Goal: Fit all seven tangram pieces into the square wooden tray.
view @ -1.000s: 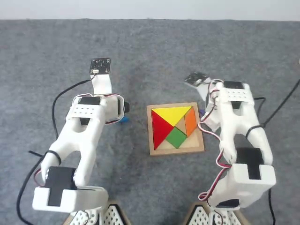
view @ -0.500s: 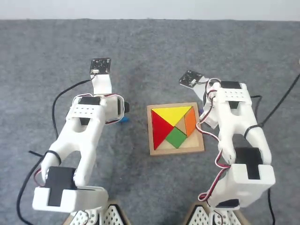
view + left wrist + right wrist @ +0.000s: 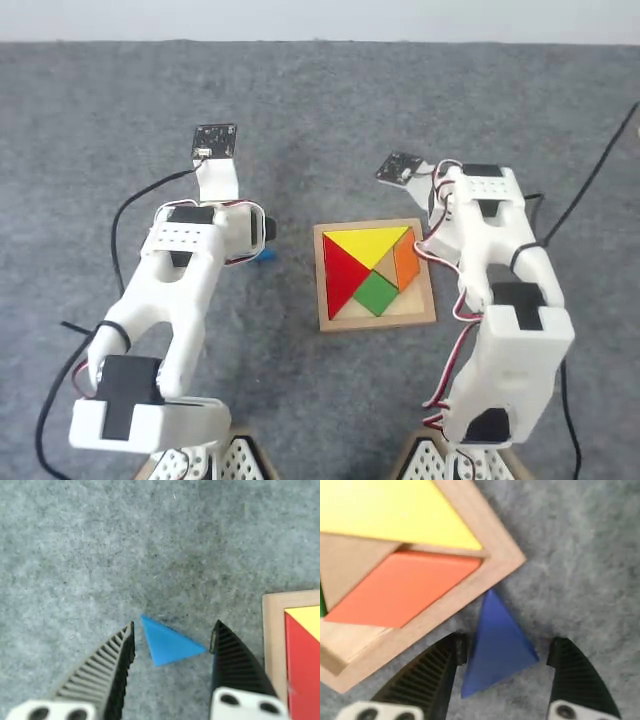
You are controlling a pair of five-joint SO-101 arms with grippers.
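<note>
The square wooden tray (image 3: pixel 326 322) lies between the two arms and holds yellow (image 3: pixel 368 244), red (image 3: pixel 340 274), green (image 3: pixel 376 293) and orange (image 3: pixel 406 260) pieces. A light blue triangle (image 3: pixel 167 642) lies flat on the carpet left of the tray, between the fingers of my open left gripper (image 3: pixel 172 641). A darker blue triangle (image 3: pixel 496 645) lies on the carpet against the tray's right rim (image 3: pixel 485 582), and my right gripper (image 3: pixel 506 660) stands open around it. In the high view the light blue triangle (image 3: pixel 264 255) peeks out under the left arm.
Grey carpet covers the whole table. The tray (image 3: pixel 272 625) shows a bare wooden strip along its near side (image 3: pixel 400 305). Black cables (image 3: pixel 125 215) trail beside both arms. The carpet beyond the arms is open.
The right arm has swung left and a little away from the camera, toward the tray's right rim. The left arm has not moved.
</note>
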